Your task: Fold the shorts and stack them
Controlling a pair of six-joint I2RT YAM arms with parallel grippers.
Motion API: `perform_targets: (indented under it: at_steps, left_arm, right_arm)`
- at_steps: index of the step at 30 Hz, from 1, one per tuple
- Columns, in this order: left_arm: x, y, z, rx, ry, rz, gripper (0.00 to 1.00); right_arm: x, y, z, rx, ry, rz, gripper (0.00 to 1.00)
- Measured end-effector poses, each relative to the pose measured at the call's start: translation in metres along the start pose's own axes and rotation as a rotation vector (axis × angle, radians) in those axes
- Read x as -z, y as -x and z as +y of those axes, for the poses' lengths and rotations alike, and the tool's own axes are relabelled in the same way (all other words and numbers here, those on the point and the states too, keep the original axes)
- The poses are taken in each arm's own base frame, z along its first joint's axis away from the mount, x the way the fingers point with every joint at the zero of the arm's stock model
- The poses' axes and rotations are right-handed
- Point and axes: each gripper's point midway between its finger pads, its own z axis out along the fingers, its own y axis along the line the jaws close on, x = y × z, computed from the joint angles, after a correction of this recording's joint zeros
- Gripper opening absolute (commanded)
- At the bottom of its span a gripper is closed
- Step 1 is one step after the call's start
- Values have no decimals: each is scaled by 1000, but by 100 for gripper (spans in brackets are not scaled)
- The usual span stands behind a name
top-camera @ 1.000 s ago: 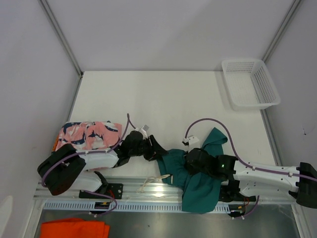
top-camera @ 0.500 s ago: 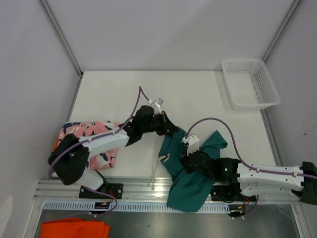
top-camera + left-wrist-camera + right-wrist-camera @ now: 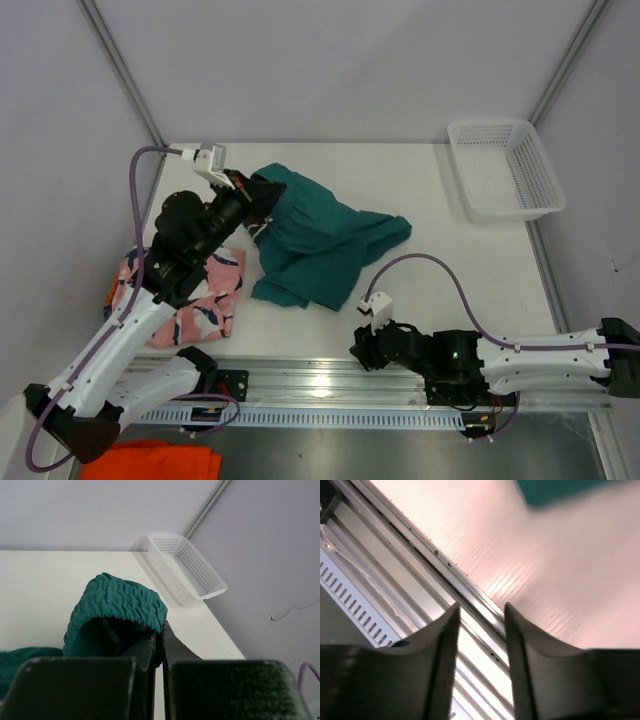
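The plain teal shorts [image 3: 320, 245] lie crumpled in the middle of the table, their waistband lifted at the far left end. My left gripper [image 3: 258, 198] is shut on that gathered elastic waistband [image 3: 125, 602], raised above the table. Folded pink shark-print shorts [image 3: 205, 300] rest at the table's left edge, partly under my left arm. Low over the near rail, my right gripper [image 3: 362, 350] stands open with nothing between its fingers [image 3: 520, 645]. A strip of teal cloth [image 3: 555, 490] shows at the top of the right wrist view.
A white mesh basket [image 3: 503, 170] stands at the far right corner, also seen as the basket [image 3: 187, 570] in the left wrist view. A bright orange cloth [image 3: 150, 462] lies below the table at the lower left. The metal rail [image 3: 320, 385] runs along the near edge.
My left gripper shut on the teal shorts and carried them up and to the far left. The right gripper let go of them, opened, and stayed by the near rail.
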Motion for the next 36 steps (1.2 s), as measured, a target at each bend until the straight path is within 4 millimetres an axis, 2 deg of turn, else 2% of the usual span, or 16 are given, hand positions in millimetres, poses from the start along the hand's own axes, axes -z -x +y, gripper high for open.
perform_targets:
  at_steps: [1, 6, 9, 16, 21, 24, 30, 36]
  left_arm:
    - [3, 4, -2, -22, -4, -2, 0]
    - [8, 7, -8, -100, -32, 25, 0]
    - [14, 5, -9, -132, -39, 51, 0]
    - [28, 11, -10, -165, -12, 81, 0]
    - [40, 6, -5, -173, 12, 108, 0]
    - [52, 5, -5, -189, 11, 108, 0]
    - [69, 7, -6, -199, 8, 104, 0]
    - [70, -6, 1, -197, 22, 137, 0]
  right_arm:
    - [2, 2, 0, -4, 5, -9, 69]
    - [12, 18, 2, -31, 35, -74, 75]
    - [22, 36, -7, -67, 19, -139, 77]
    - [20, 89, -79, -235, -190, -200, 77]
    - [0, 88, -107, -264, -245, -115, 78]
    - [-18, 90, -123, -290, -251, -60, 78]
    - [-58, 106, -161, -395, -234, -21, 76]
    - [-103, 127, -181, -452, -197, -42, 74]
